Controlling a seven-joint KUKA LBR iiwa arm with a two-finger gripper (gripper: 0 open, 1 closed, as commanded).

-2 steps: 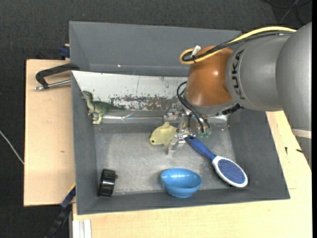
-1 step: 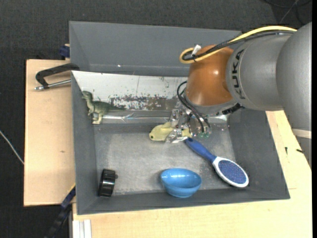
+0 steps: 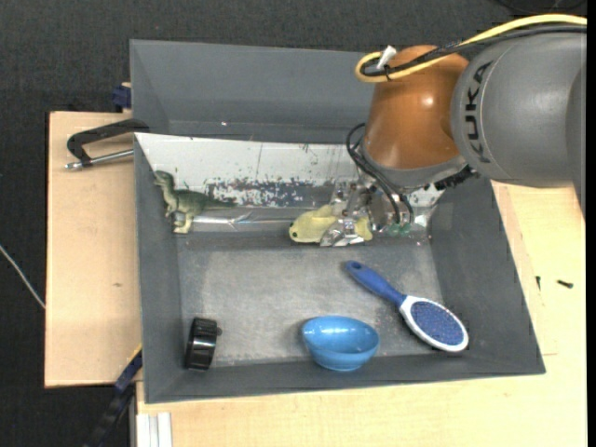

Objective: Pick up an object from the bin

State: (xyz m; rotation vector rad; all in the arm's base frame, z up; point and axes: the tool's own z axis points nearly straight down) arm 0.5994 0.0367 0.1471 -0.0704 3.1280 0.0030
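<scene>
Pale yellow toy (image 3: 312,227): lies at 12 o'clock on the floor of the bin (image 3: 270,287), close against the foot of the back wall.

Hidden or unclear:
- The toy's right end runs under the gripper (image 3: 358,222), so its full outline cannot be read. Whether it is an animal figure or something else cannot be told.
- The gripper stands low at 1 o'clock, at the toy's right end. Its metal parts blend with cables and glare from the wall. Whether it is wide, narrow or closed on the toy cannot be told, nor whether it touches the toy.
- The orange cover (image 3: 414,110) on the wrist hides the bin's back wall at 1 to 2 o'clock.
- The grey arm (image 3: 531,101) is cut off at the picture's right side.

Appearance of the toy: pale yellow and smooth. It is longer than it is high and lies flat. A rounded, narrower end points toward 9 o'clock. The surface has a slight sheen.

Other contents, all well apart from the gripper:
- green dinosaur figure (image 3: 177,203), upright, at 10 o'clock by the back wall
- blue brush (image 3: 410,307), white-rimmed head, at 4 o'clock, with its handle toward the gripper
- blue bowl (image 3: 341,341) at 6 o'clock
- black cap (image 3: 200,343) at 8 o'clock
</scene>
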